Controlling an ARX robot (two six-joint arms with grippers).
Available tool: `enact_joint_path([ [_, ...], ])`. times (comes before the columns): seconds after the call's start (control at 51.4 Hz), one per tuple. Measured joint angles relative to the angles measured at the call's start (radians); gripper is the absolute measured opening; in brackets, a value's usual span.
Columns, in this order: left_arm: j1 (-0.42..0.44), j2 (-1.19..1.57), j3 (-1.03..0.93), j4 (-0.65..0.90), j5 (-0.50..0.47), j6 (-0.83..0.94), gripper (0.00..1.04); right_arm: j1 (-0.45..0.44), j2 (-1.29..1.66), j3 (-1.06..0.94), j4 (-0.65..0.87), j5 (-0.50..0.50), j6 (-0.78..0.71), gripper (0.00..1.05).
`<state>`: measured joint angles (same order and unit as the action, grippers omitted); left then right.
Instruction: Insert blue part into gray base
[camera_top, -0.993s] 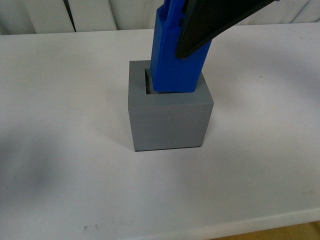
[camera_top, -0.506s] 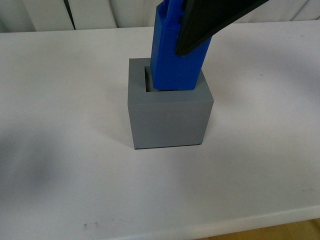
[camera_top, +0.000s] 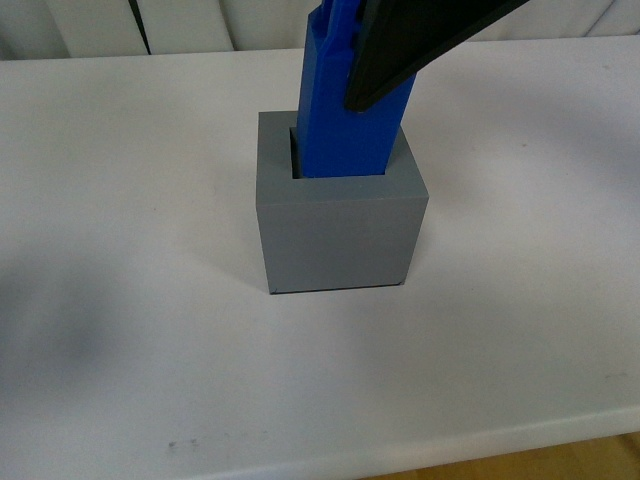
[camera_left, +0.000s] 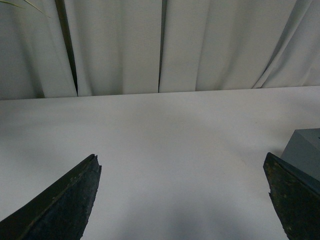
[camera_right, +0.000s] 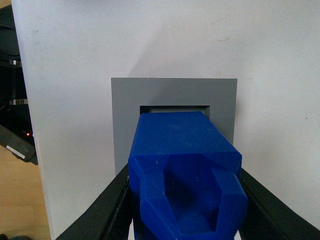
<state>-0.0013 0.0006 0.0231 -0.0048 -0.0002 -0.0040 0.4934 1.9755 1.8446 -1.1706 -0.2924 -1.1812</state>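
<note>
Front view: gray base (camera_top: 340, 235) sits on white table (camera_top: 120, 200), roughly centre. Blue part (camera_top: 345, 120) has its lower end inside the base's top recess, and most of its length stands above the rim. A dark strip of open recess shows along the part's left side. Depth of seating cannot be told.

R wrist view: right gripper (camera_right: 185, 172) is closed on the blue part's upper section. One black finger (camera_right: 112, 210) presses each flank, w/ the looped top end nearest the camera. A thin slot of recess is visible beyond the part's far face. Part lines up approx. square w/ the base opening.

L wrist view: left gripper (camera_left: 181, 165) hangs over bare table, jaws spread wide, nothing between them. One corner of the gray base shows just beside one finger (camera_left: 295, 200); contact cannot be told. White curtain (camera_left: 120, 45) hangs behind the table's far edge.
</note>
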Motion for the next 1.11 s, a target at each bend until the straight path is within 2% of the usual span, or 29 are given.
enact_joint_path([
  [1.109, 0.000, 0.000, 0.000, 0.000, 0.000, 0.000, 0.99, 0.006, 0.012, 0.000, 0.022, 0.010, 0.005, 0.48],
])
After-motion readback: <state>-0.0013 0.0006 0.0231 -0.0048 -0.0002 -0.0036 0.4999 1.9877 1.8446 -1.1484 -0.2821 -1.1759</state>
